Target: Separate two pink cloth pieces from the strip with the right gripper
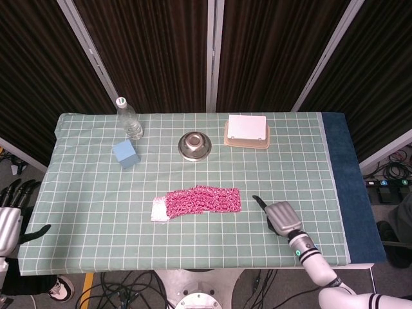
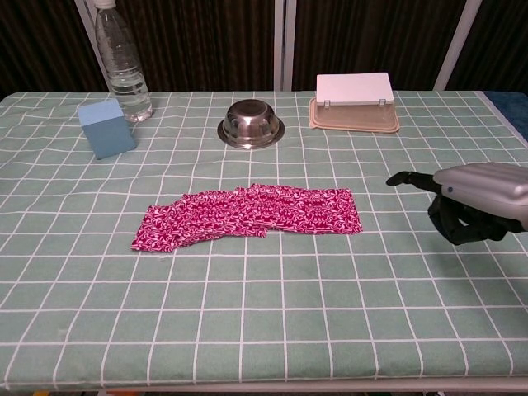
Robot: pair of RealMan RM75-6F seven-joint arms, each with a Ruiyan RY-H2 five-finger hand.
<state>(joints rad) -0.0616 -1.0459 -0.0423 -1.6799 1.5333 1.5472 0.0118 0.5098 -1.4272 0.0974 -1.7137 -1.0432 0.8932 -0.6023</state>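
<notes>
The pink patterned cloth strip (image 1: 205, 199) lies flat at the middle of the table, and its left end looks white in the head view. In the chest view the strip (image 2: 252, 214) shows as overlapping pieces. My right hand (image 1: 278, 216) hovers over the table just right of the strip's right end, apart from it. Its thumb points toward the cloth and its fingers bend down under the palm, holding nothing; the chest view shows the same right hand (image 2: 469, 202). My left hand (image 1: 9, 217) stays off the table's left edge, fingers spread and empty.
A water bottle (image 1: 129, 119) and a blue block (image 1: 126, 153) stand at the back left. An upturned metal bowl (image 1: 195, 145) sits at the back middle, a beige container with a white lid (image 1: 246, 131) at the back right. Green checked cloth (image 1: 96, 193) covers the table.
</notes>
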